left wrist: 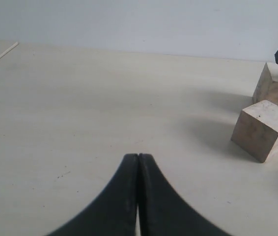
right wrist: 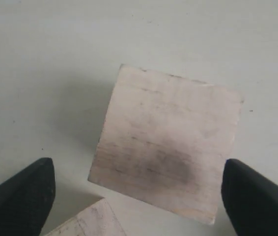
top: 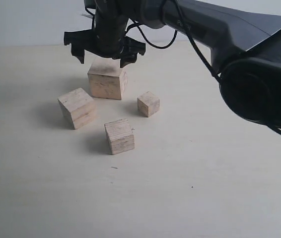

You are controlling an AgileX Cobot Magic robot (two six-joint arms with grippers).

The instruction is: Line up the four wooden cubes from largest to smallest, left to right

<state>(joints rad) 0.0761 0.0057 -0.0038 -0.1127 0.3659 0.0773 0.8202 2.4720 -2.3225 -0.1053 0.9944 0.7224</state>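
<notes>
Toward the far edge of the table [top: 205,188], the right hand [top: 103,58] hangs spread wide over the largest cube [top: 106,83]. The second cube [top: 77,107], third cube [top: 119,136] and smallest cube [top: 148,103] cluster just nearer. The left hand [left wrist: 138,164] is clenched, empty.

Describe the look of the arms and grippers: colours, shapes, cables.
The right arm has a smooth dark grey shell, rounder and darker at its big joint, and thin black cables loop along it. The right gripper is black with a wide crossbar. The left gripper is matte black, tapering in curves to thin tips.
</notes>
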